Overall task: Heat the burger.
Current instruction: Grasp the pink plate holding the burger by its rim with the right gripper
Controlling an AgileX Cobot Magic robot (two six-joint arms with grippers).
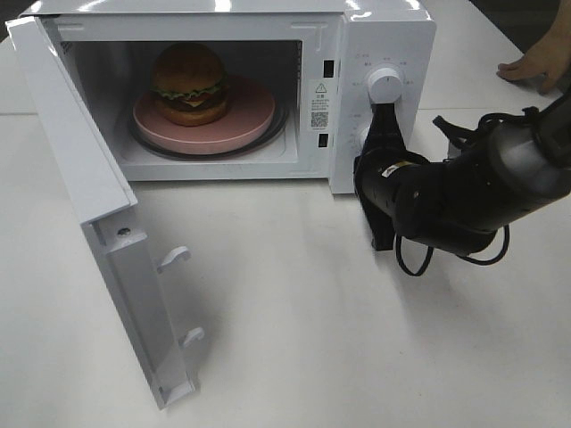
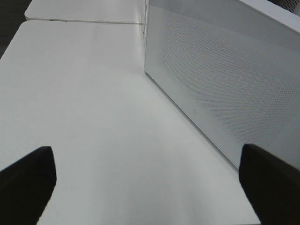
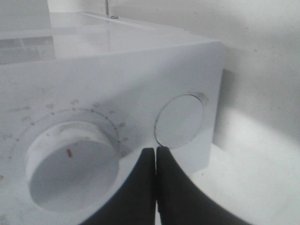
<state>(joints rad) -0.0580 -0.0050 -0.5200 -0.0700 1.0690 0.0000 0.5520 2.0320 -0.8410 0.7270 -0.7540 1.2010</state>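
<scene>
The burger [image 1: 188, 83], with a golden-brown bun, green lettuce and yellow cheese, sits on a pink plate [image 1: 245, 120] inside the open white microwave [image 1: 268, 22]. My right gripper [image 1: 385, 111] is shut with nothing in it. Its black fingertips [image 3: 155, 152] are at the control panel, between the timer knob [image 3: 70, 168] and a round button [image 3: 179, 121]; the knob [image 1: 385, 84] is just above the tips in the exterior view. My left gripper [image 2: 150, 187] stands open over the table beside the outer face of the microwave door [image 2: 225, 84]. It is outside the exterior view.
The microwave door [image 1: 98, 205] swings out to the front left, with two latch hooks [image 1: 174, 257] on its edge. A person's hand [image 1: 540, 62] rests on the table at the back right. White table [image 1: 294, 312] spreads in front of the microwave.
</scene>
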